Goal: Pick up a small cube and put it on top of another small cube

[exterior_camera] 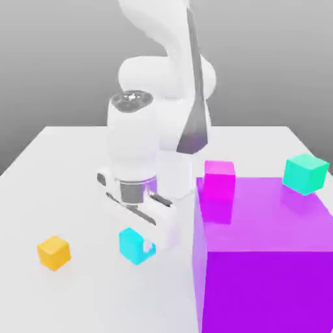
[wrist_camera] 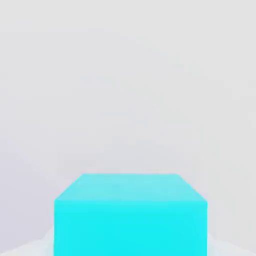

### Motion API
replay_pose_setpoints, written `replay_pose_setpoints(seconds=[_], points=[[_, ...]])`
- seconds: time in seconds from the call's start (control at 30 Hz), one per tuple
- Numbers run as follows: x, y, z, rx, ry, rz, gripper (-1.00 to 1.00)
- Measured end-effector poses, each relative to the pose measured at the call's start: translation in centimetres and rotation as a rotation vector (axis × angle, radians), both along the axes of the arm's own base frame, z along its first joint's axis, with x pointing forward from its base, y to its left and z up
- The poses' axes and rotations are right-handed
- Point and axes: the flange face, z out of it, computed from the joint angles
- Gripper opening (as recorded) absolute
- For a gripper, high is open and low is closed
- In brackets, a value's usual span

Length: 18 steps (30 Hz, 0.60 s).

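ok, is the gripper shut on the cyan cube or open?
Shut on it: the gripper has a finger against the cyan cube, which sits on the table.

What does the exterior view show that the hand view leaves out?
Exterior view: the gripper shut on the cyan cube, the magenta cube on the purple block, the teal-green cube, and the orange cube. Hand view: the cyan cube's top face close up. Both share the cyan cube and the white table.
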Motion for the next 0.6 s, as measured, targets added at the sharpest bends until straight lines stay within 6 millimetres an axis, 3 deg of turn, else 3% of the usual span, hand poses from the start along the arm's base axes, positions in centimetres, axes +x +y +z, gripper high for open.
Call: replay_pose_setpoints(seconds=[0.1, 0.27, 0.5, 0.6], points=[[1.8, 1.6, 4.2, -0.044, 0.0, 0.164, -1.0], [2.5, 5.6, 10.6, -0.067, 0.026, 0.41, -1.0], [0.3, 11.6, 20.0, -0.049, 0.051, 0.767, -1.0], [-1.5, 13.5, 22.5, -0.007, 0.062, 0.889, -1.0]])
